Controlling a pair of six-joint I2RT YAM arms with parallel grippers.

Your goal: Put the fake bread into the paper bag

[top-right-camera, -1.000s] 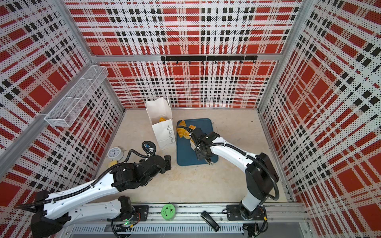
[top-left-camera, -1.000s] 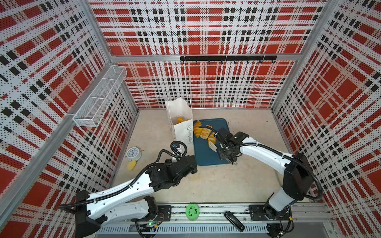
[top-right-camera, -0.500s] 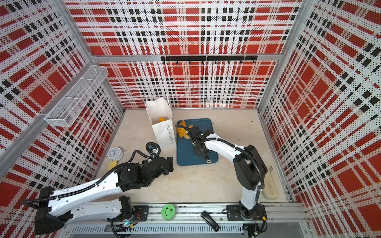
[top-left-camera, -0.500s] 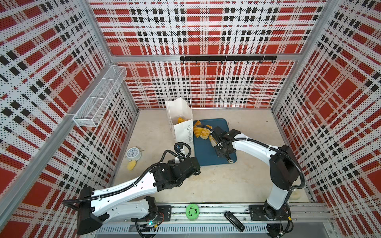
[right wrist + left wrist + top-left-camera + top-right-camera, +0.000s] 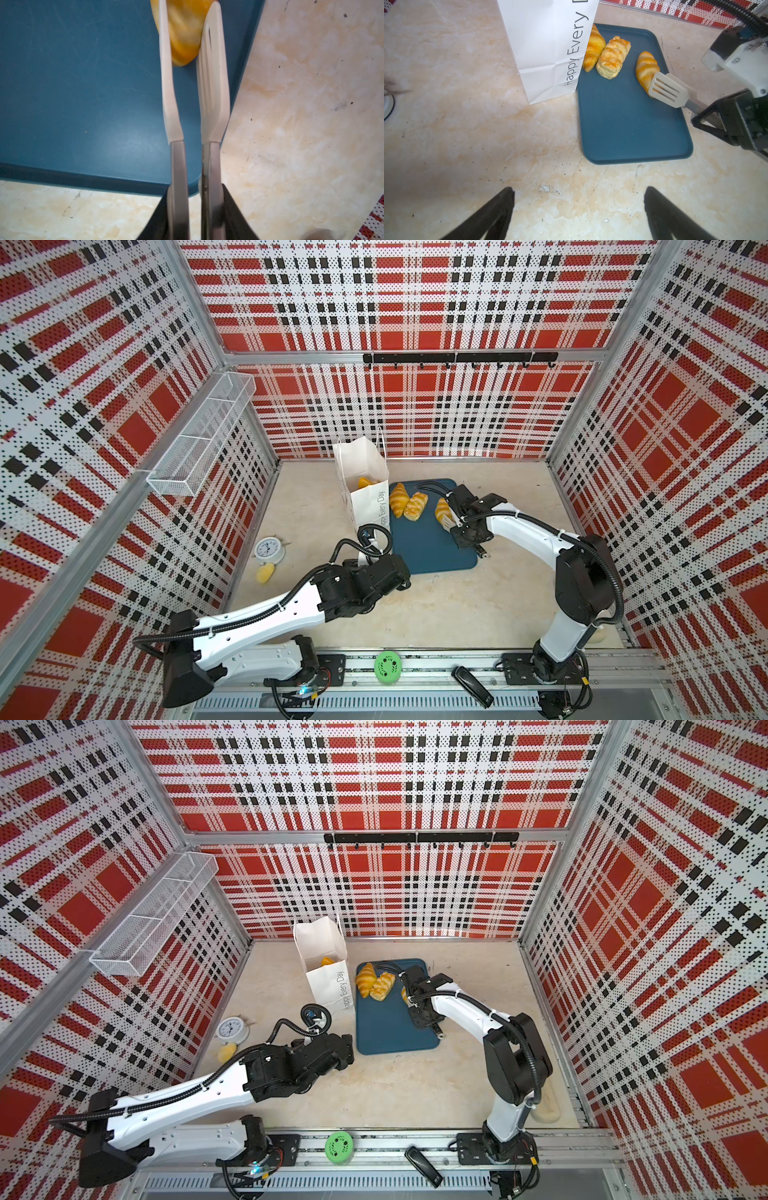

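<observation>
Well, starting at the left wall, a white wire-mesh basket (image 5: pixel 199 443) hangs from the frame. On the table below it an alarm clock (image 5: pixel 269 549) stands with a small yellow lump (image 5: pixel 265 573) just beside it.

Next along, the left gripper (image 5: pixel 578 193) hovers well above bare tabletop near the tray's near corner, its jaws spread wide with nothing between them.

Beyond it the paper bag (image 5: pixel 368 506) stands upright with its mouth open, its lettered side touching the left edge of the dark-teal tray (image 5: pixel 432 547). One golden piece of bread (image 5: pixel 365 482) shows inside the bag.

At the tray's far end a croissant (image 5: pixel 592 48) lies right against the bag, and a pale ridged loaf (image 5: pixel 612 58) lies touching the croissant. A little apart to the right is a striped loaf (image 5: pixel 646 68), and the white slotted tongs (image 5: pixel 665 89) have their two blades pressed on either side of its near end. The right gripper (image 5: pixel 196 205) has the tongs' metal handles between its jaws. Whether that loaf rests on the tray or hangs just clear of it I cannot tell.

Farthest right, past the right arm's base, a pale long thing (image 5: pixel 546 1110) lies at the table's edge.
</observation>
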